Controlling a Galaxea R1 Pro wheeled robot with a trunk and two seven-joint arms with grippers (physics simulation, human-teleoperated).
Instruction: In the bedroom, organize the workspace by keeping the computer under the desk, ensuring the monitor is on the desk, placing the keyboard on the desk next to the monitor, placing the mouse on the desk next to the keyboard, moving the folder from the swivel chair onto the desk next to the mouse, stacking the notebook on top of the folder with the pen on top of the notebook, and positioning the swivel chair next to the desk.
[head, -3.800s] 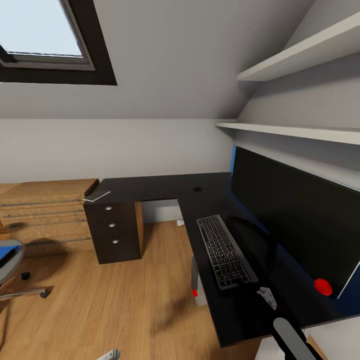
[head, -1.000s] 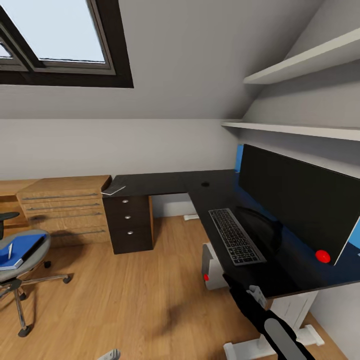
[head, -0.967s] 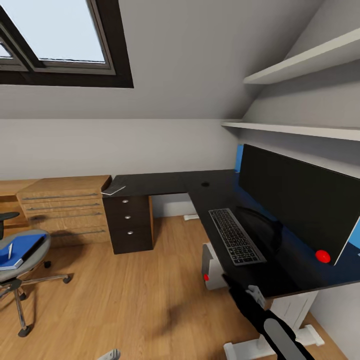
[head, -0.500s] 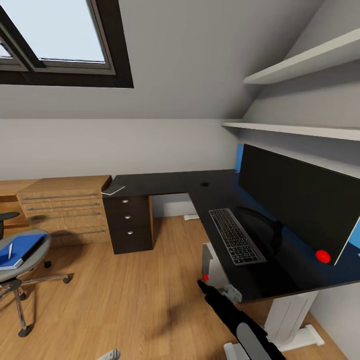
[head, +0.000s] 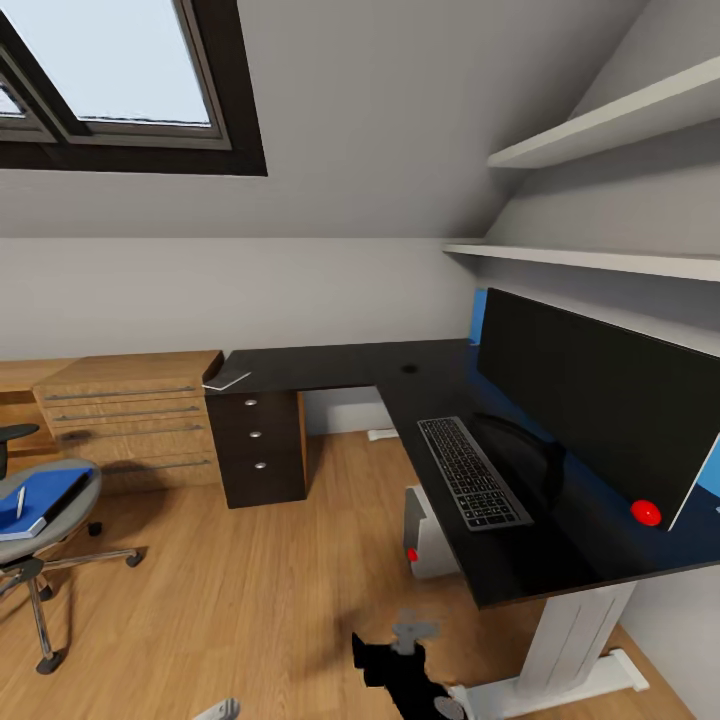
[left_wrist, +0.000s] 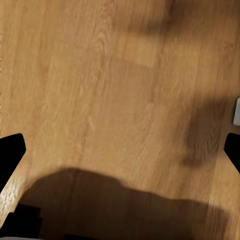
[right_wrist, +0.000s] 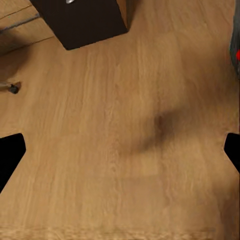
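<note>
1. Desk (head: 330, 368), black L-shaped top, runs from frame centre to the right edge; drawer pedestal (head: 258, 448) under its left end.
2. Monitor (head: 590, 400) stands on the desk at right, red dot (head: 645, 513) at its lower corner.
3. Keyboard (head: 472, 471) lies flat on the desk just left of the monitor, apart from it.
4. Computer (head: 428, 530), pale box with a red spot, on the floor under the desk edge.
5. Chair (head: 40, 540) at lower left edge, well apart from the desk; folder (head: 45, 497) lies on its seat with the pen (head: 20, 502) on top. Notebook under the folder edge: cannot tell.
6. A flat pale item (head: 226, 380) sits on the desk's left end.
7. Right pincer (head: 385, 655) at bottom centre, over the floor (head: 250, 590), empty; right wrist view shows fingertips (right_wrist: 11, 150) at both frame edges, wide apart.
8. Left pincer: fingertips (left_wrist: 12, 150) likewise spread wide above bare floor, nothing held.
9. Wooden cabinet (head: 130, 420) left of the pedestal.
</note>
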